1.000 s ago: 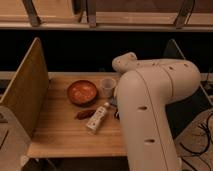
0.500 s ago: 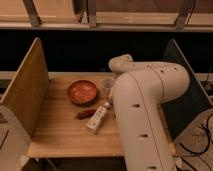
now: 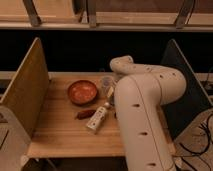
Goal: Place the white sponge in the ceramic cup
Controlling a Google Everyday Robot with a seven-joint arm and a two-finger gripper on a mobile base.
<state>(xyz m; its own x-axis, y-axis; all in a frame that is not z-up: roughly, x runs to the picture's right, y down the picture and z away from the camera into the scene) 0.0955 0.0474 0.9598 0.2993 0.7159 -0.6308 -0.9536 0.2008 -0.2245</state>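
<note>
Wooden table (image 3: 60,135) with an upright panel (image 3: 25,90) at its side carries everything. My bulky white arm (image 3: 145,115) bends over the table's right half. My claw (image 3: 111,93) sits low, just right of the orange bowl (image 3: 82,92) and close in front of the ceramic cup (image 3: 106,81), which stands upright. I cannot tell whether the claw is wide, narrow or holding anything, and I cannot make out the white sponge. A white bottle (image 3: 97,119) lies before the bowl, with a reddish-brown piece (image 3: 85,114) beside it.
</note>
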